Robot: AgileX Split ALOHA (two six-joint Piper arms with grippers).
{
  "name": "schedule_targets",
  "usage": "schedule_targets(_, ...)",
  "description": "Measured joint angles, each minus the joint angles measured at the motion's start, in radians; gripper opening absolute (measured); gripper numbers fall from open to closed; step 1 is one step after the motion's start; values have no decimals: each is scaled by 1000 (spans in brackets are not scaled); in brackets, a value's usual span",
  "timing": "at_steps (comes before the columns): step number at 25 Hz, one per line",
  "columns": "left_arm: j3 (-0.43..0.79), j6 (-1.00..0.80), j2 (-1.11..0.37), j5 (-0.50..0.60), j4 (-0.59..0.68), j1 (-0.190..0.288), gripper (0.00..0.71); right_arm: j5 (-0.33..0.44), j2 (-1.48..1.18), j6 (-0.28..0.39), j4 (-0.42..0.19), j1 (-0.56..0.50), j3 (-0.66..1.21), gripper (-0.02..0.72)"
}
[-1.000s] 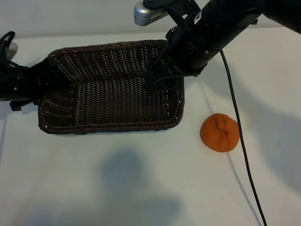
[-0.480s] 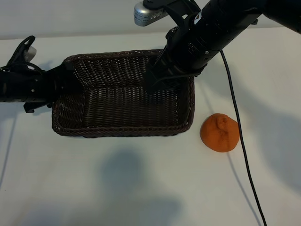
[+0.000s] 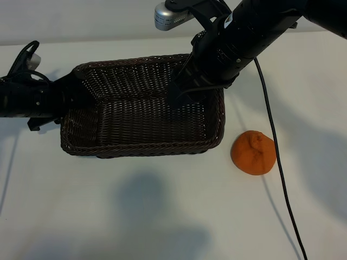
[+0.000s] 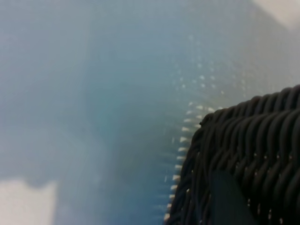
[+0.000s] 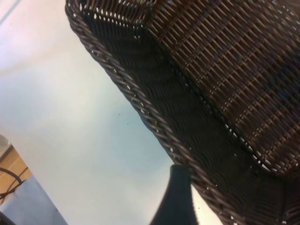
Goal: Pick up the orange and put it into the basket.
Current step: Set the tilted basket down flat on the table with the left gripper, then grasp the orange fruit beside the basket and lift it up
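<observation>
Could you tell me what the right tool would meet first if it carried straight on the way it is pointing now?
Most likely the woven floor of the basket: the right tool points down into the basket's right end, with nothing visible between. Depth is hard to judge; the orange lies off that line.

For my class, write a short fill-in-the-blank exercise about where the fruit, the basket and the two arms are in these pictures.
1. The orange lies on the ____, outside the basket.
2. The basket holds ____ fruit.
3. The left gripper is at the basket's ____ end.
4. The right gripper hovers over the basket's ____ corner nearest the orange's side.

Missing words: table; no; left; far
</observation>
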Motion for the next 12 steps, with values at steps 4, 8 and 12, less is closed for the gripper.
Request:
schedule_targets(4, -1, -9, 0, 35, -6, -2, 578, 0, 0, 0, 0, 0, 0, 595)
schedule_targets(8, -1, -10, 0, 38, -8, -2, 646, 0, 0, 0, -1, 0, 0, 595)
schedule_targets(12, -1, -20, -5, 48, 0, -2, 636, 0, 0, 0, -1, 0, 0, 595)
